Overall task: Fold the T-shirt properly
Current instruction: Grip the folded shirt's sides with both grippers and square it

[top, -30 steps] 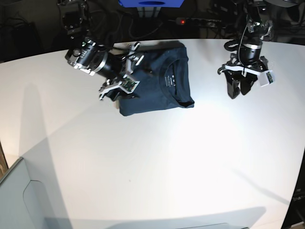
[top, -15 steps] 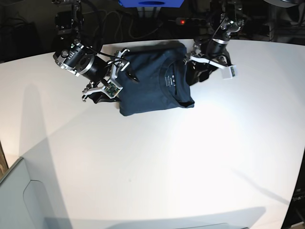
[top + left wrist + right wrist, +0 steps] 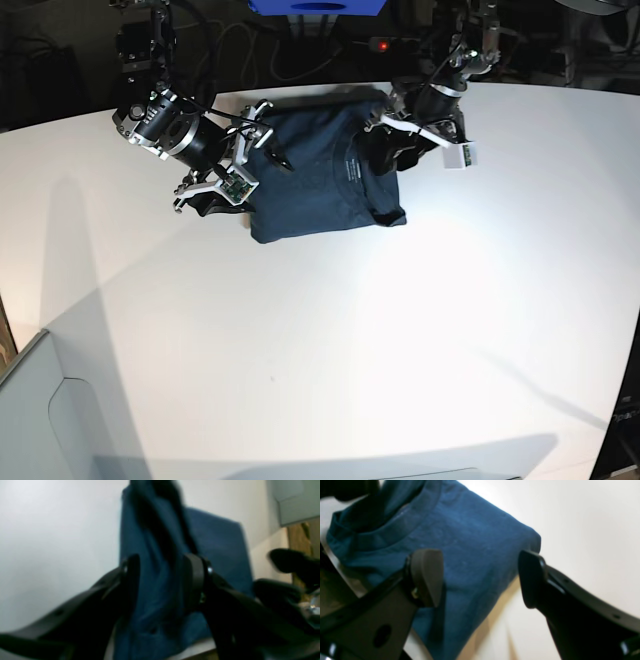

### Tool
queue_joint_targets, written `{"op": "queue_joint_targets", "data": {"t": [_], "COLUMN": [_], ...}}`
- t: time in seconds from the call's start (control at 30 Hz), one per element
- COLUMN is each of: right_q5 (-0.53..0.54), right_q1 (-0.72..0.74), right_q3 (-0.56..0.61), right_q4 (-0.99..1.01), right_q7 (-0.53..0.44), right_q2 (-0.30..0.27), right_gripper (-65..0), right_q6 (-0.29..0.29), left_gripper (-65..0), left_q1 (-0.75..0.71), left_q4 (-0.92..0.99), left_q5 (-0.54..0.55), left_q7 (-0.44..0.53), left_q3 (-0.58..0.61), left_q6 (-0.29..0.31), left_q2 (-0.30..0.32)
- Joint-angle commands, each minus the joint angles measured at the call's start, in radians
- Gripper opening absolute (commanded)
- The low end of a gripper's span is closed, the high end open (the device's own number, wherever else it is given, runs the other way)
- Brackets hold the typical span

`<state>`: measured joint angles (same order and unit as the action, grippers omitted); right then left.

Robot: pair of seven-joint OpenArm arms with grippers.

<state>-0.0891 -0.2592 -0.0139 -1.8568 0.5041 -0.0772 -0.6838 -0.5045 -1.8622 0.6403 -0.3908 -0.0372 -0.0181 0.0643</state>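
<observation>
I have the T-shirt (image 3: 320,180) lying folded into a compact block at the far middle of the white table (image 3: 400,330), near its back edge. Its long axis runs roughly left to right in the base view. The collar sits along the block's right side, toward my left arm.

My left gripper (image 3: 161,580) is over that collar edge, its 2 jaws spread apart with a raised fold of navy cloth between them. Whether the pads actually press the cloth I cannot tell; the wrist view is blurred.

My right gripper (image 3: 480,577) hangs over the block's opposite edge, jaws spread wide, with nothing pinched between them.
</observation>
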Motion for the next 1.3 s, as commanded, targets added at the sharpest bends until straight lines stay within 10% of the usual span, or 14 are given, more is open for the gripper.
{"op": "queue_joint_targets", "data": {"t": [0.0,0.83,1.03,1.27], "right_q5": [0.018,0.016,0.016,0.016], "right_q1": [0.005,-0.007,-0.009,-0.009], "right_q3": [-0.001,-0.004,-0.004,-0.004], "right_q4": [-0.014,-0.014,-0.014,-0.014], "right_q7": [-0.026,-0.025,-0.025,-0.025], "right_q2": [0.0,-0.002,-0.002,-0.002], "right_gripper": [-19.8,-19.8,-19.8,-19.8], "right_q6": [-0.014,-0.014,-0.014,-0.014], "left_gripper": [-38.5,-39.6,-64.2,-65.0], "left_q1": [-0.019,0.082,0.082,0.073], "left_q4": [-0.03,0.095,0.089,0.083], "left_q5": [0.009,0.009,0.009,0.009], "left_q7": [0.017,0.016,0.016,0.016], "left_q3": [-0.003,0.036,0.029,0.024], "left_q6": [0.01,0.01,0.01,0.008], "left_q2": [0.004,0.001,0.004,0.013]}}
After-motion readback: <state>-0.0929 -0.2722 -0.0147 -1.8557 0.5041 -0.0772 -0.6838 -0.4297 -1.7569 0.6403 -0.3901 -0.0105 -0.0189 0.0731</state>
